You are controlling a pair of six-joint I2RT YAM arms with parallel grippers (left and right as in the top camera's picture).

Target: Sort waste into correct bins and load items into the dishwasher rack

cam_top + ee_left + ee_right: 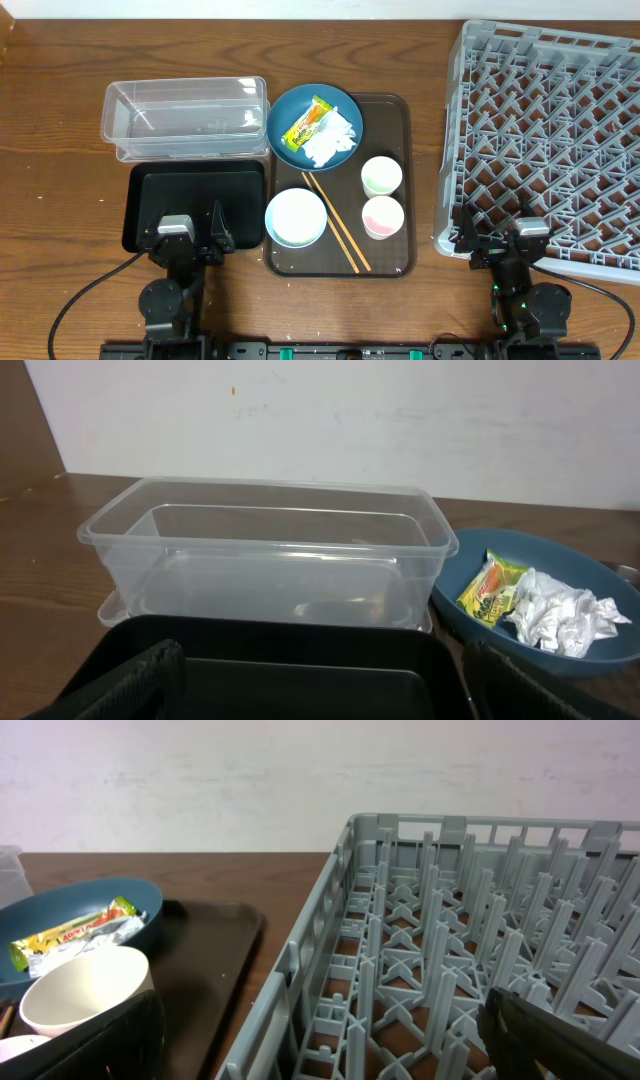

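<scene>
Crumpled white tissue [335, 145] and yellow-green snack wrapper [306, 125] lie on a dark blue round plate [288, 106], so clearing probably comes first. Both are released: left end effector [320, 660], right end effector [320, 1015].

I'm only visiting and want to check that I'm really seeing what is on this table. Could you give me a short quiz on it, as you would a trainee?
1. True or false: the snack wrapper and the crumpled tissue both lie on the dark blue plate.
2. Where do the chopsticks lie?
A) on the brown tray, between the bowl and the cups
B) inside the bowl
C) across the cups
3. How many cups stand on the brown tray?
Key: 1 true; 2 A; 3 two.
</scene>
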